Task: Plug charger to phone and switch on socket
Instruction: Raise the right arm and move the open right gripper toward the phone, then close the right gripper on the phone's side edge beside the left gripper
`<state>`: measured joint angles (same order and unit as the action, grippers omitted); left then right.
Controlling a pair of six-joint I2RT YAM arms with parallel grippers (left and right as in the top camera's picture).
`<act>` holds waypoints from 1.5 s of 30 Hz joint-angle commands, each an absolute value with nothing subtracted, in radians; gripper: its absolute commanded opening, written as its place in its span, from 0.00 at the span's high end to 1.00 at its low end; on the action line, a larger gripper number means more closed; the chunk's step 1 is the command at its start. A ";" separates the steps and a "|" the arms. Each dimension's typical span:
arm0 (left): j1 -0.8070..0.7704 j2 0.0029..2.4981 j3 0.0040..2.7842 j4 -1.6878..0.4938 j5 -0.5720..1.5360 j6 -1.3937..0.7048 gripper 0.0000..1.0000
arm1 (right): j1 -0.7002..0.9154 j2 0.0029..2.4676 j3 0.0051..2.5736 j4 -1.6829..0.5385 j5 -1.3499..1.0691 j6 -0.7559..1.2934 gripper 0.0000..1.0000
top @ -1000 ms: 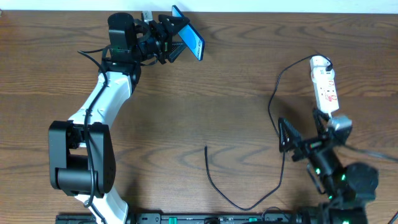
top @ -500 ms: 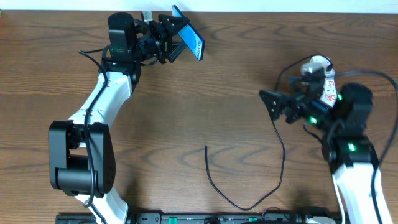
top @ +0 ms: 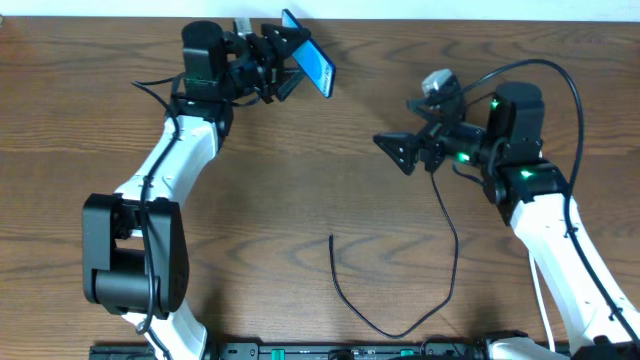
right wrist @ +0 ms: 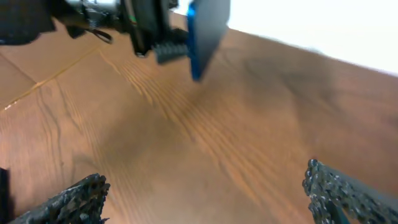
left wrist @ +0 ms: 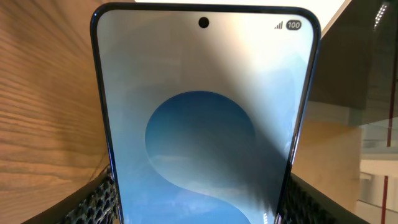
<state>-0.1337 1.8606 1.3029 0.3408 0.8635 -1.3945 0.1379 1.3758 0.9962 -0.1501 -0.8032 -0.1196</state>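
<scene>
A: Phone (top: 313,66) first. Where have you got it?
B: I've got it lifted off the table (top: 300,170), left of centre and close to the far edge. My left gripper (top: 283,62) is pinching it across its width. On the left wrist view the fingers (left wrist: 93,205) bear on both side edges, and the screen faces that camera, punch-hole end farthest from the wrist.
A: Which way does it run?
B: From overhead I see its long axis slanting from far-left to near-right, with the blue screen turned toward the left arm's side. How steeply it tips I cannot tell. On the blurred right wrist view it shows only as a narrow blue slab.
A: Room to work?
B: Little behind it, given that far edge. In front and to the right I have bare wood. The charger (top: 398,334) lies mid-table. Its plug tip (top: 332,238) points at the far edge, well apart from the phone. The cable loops toward the near edge, then climbs right and passes under my right gripper (top: 393,153). That one is spread wide, holding nothing, aimed left.
</scene>
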 commanded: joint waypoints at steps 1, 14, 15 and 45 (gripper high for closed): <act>-0.161 1.825 1.313 0.353 0.852 -1.405 0.93 | 0.164 1.406 1.019 -0.118 -0.822 -0.181 0.01; -0.221 1.825 1.313 0.354 0.844 -1.431 0.93 | 0.172 1.417 1.019 -0.078 -0.822 -0.181 0.01; -0.227 1.825 1.313 0.354 0.842 -1.431 0.93 | 0.172 1.418 1.019 -0.078 -0.822 -0.181 0.01; -0.317 1.825 1.313 0.411 0.720 -1.532 0.93 | 0.207 1.421 1.019 0.061 -0.626 0.014 0.01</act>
<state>-0.2989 1.8606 1.3029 0.3943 0.7246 -1.5215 0.1822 1.4132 1.0019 0.0586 -0.6628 -0.0139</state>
